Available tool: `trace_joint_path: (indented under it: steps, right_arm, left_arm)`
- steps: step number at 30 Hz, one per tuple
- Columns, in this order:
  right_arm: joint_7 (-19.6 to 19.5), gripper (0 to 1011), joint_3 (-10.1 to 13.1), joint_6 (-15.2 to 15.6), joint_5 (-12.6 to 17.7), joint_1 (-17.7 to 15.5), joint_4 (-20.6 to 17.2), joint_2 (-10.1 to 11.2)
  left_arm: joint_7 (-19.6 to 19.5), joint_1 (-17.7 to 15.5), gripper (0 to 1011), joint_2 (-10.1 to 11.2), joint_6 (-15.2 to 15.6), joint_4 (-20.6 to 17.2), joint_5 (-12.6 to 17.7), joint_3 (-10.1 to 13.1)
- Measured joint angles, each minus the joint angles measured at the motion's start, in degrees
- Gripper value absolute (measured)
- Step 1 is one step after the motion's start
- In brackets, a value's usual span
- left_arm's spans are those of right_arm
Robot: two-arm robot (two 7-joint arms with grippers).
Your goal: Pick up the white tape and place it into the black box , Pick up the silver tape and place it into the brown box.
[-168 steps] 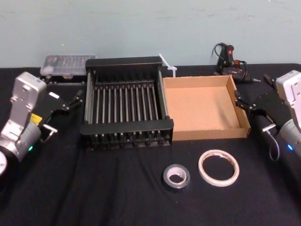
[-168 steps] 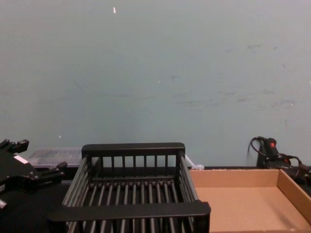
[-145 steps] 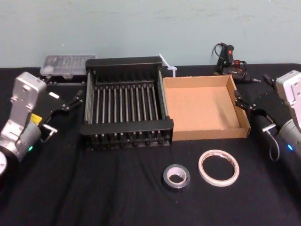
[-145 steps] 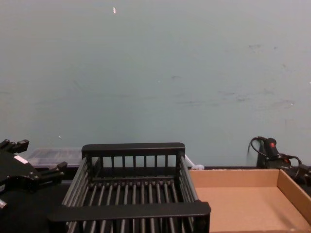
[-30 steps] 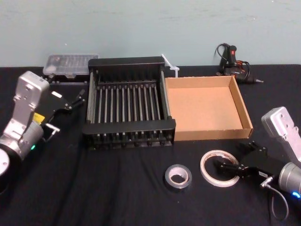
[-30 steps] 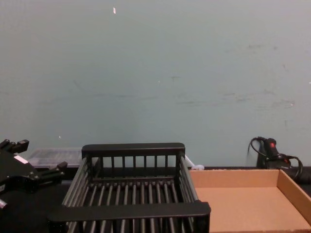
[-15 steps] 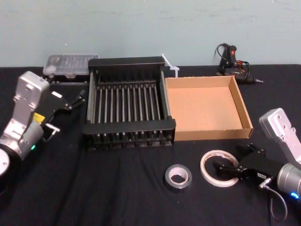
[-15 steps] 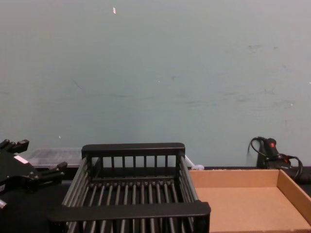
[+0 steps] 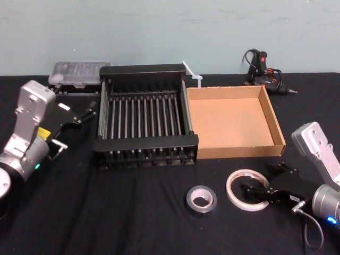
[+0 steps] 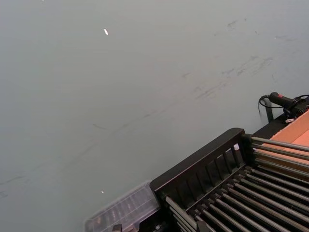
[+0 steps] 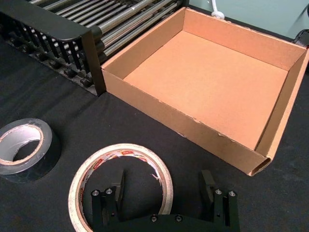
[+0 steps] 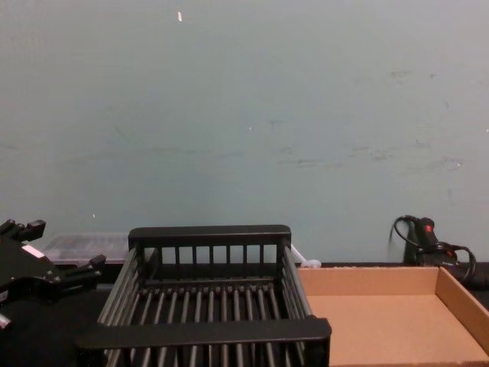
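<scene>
The white tape [image 9: 238, 181] lies flat on the black cloth in front of the brown box [image 9: 239, 151]. My right gripper [image 9: 258, 179] is open and low at the tape. In the right wrist view one finger [image 11: 114, 192] sits inside the white tape [image 11: 99, 162] ring and the other stands outside it. The silver tape [image 9: 201, 198] lies just left of it, also seen as the silver tape [image 11: 48, 150]. The black box [image 9: 146, 142] stands left of the brown box, empty. My left gripper [image 9: 85, 112] hangs open beside the black box's left wall.
A clear plastic case [image 9: 79, 71] sits behind the black box's left corner. A glue gun with cables [image 9: 260, 66] lies behind the brown box. A white plastic piece [image 9: 191, 74] pokes up between the boxes at the back. Bare black cloth stretches along the front left.
My right arm came down from beside the brown box to the white tape and in the last second edged slightly further onto it. The left arm has stayed put.
</scene>
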Motion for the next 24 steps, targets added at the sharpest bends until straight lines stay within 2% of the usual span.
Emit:
trace_joint_path:
  steps: [24]
  right_arm:
    - [0.3,1003,0.2,0.0,-0.2,0.0,0.3,-0.3]
  left_arm:
    - [0.0,0.0,1001,0.0,0.0,0.0,0.0,0.0]
